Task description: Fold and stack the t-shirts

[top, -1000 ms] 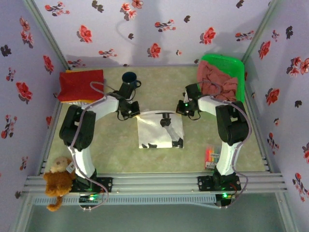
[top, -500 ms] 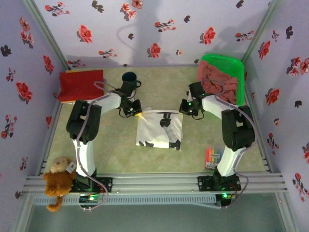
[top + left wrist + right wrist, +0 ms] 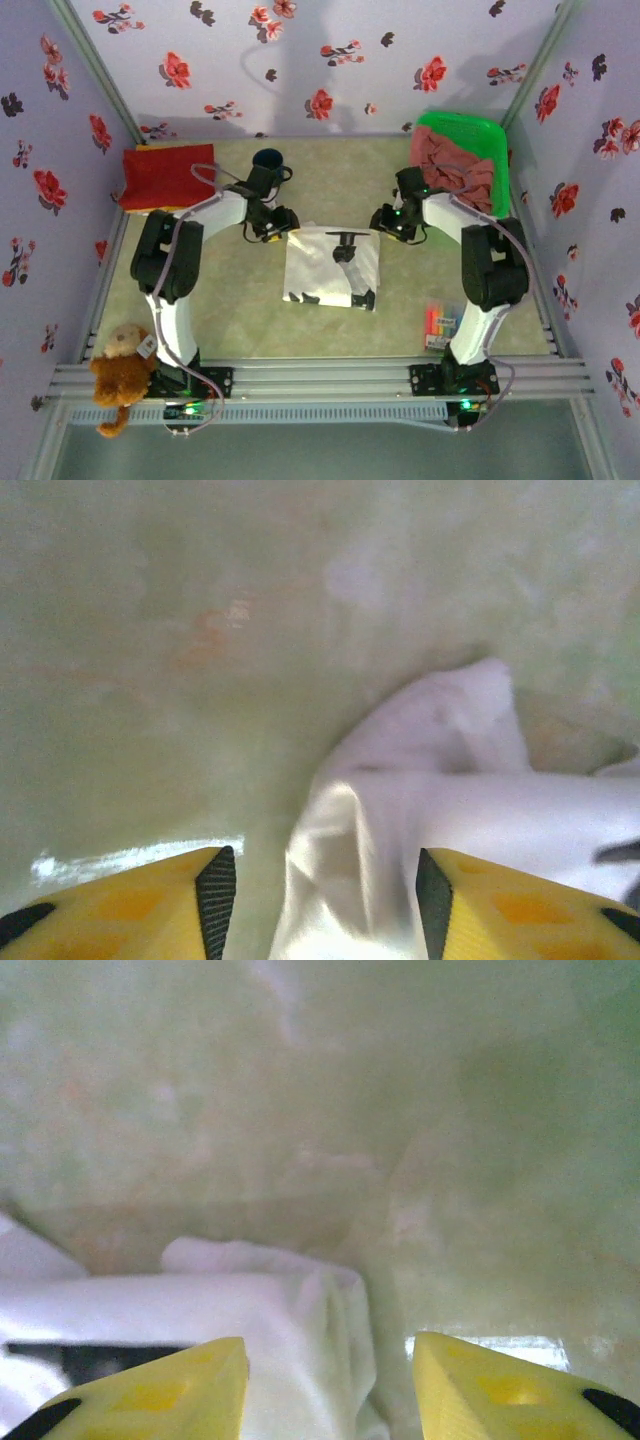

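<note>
- The white t-shirt (image 3: 331, 266) with black printed marks lies folded into a rough square on the table (image 3: 340, 175), midway between the two arms.
- The left gripper (image 3: 325, 880) sits low at the shirt's far left corner. Its yellow fingers stand apart, and a bunched fold of white cloth lies loose in the gap, not pinched.
- The right gripper (image 3: 330, 1360) sits low at the shirt's far right corner. Its jaws are also parted, with the rounded cloth corner lying beneath the gap and one finger. It grips nothing.
- A dark cup (image 3: 267, 160) stands beyond the shirt's far left corner, just behind the left arm's wrist.
- The red t-shirt (image 3: 165, 176) lies flat, far to the left of the white one, against the wall.
- The dusty-pink t-shirts (image 3: 452, 168) are heaped in a green basket (image 3: 470, 128), beyond the white shirt's right side and close behind the right arm.
- A small bunch of coloured sticks (image 3: 437, 326) lies to the near right of the shirt.
- A brown teddy bear (image 3: 118, 372) sits well off to the shirt's near left, on the table's front rail.
</note>
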